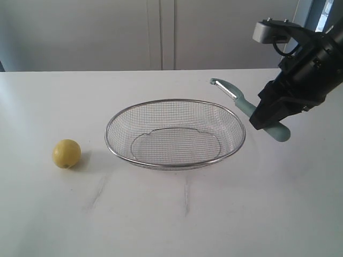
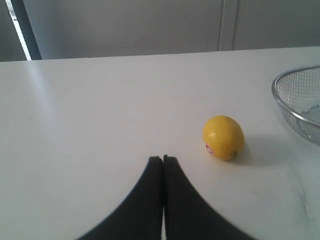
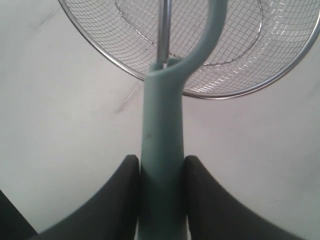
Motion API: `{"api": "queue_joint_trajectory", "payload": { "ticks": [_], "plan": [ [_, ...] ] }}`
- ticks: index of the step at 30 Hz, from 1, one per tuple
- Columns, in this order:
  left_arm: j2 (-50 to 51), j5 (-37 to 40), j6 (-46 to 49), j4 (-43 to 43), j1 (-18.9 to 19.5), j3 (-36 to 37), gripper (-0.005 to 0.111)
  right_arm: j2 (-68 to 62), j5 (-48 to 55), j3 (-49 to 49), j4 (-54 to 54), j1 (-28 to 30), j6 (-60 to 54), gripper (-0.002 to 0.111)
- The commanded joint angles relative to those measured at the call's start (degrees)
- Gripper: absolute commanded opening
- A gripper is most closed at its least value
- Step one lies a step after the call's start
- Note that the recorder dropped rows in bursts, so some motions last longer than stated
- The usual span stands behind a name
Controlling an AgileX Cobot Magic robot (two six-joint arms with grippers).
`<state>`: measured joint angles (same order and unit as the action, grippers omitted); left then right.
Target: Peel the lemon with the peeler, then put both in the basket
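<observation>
A small yellow lemon point(image 1: 66, 153) lies on the white table at the left; it shows in the left wrist view as well, the lemon point(image 2: 223, 137) bearing a small red sticker. My left gripper point(image 2: 163, 159) is shut and empty, a short way from the lemon. My right gripper point(image 3: 161, 162) is shut on the teal handle of the peeler point(image 3: 161, 150). In the exterior view the right gripper point(image 1: 266, 119) holds the peeler point(image 1: 244, 105) in the air to the right of the basket point(image 1: 177, 163), blade head pointing up and left. The wire-mesh basket holds nothing.
The white table point(image 1: 171, 225) runs back to a pale wall with cabinet doors. Faint scuff marks point(image 1: 99, 190) show on the table in front of the basket. The basket rim point(image 2: 295, 114) enters the left wrist view at one side.
</observation>
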<state>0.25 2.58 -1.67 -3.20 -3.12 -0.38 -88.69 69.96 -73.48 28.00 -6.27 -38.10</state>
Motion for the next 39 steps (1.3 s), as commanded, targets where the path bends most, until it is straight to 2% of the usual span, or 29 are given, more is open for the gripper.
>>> {"api": "queue_joint_trajectory", "payload": {
  "ticks": [1,7,17,19,21,25,30,35,39],
  "plan": [
    [-0.25,-6.07,-6.31,-3.75,0.25,0.38,0.0,0.49,0.0,0.22,0.4,0.04,-0.59,0.0],
    [-0.25,-17.88,-14.84,-5.28,0.25,0.38,0.0,0.49,0.0,0.22,0.4,0.04,-0.59,0.0],
    [-0.25,-43.3,-15.43,-5.28,0.25,0.38,0.0,0.49,-0.03,0.22,0.4,0.04,-0.59,0.0],
    [-0.25,-45.31,-15.43,-5.28,0.25,0.38,0.0,0.49,-0.03,0.22,0.4,0.04,-0.59,0.0],
    [-0.25,-43.51,-15.2,-5.28,0.25,-0.47,0.0,0.49,-0.03,0.22,0.4,0.04,-0.59,0.0],
    [-0.25,-33.28,-14.49,-5.28,0.25,-4.99,0.0,0.49,-0.03,0.22,0.4,0.04,-0.59,0.0],
    [2.22,-24.12,-9.82,-5.28,0.25,-10.62,0.0,0.49,-0.03,0.22,0.4,0.04,-0.59,0.0],
    [10.69,-14.77,-6.08,-3.98,0.25,-17.78,0.0,0.49,-0.03,0.22,0.4,0.04,-0.59,0.0],
    [21.13,-1.16,-0.36,-3.41,0.25,-25.84,0.0,0.49,-0.03,0.22,0.4,0.04,-0.59,0.0]
  ]
}}
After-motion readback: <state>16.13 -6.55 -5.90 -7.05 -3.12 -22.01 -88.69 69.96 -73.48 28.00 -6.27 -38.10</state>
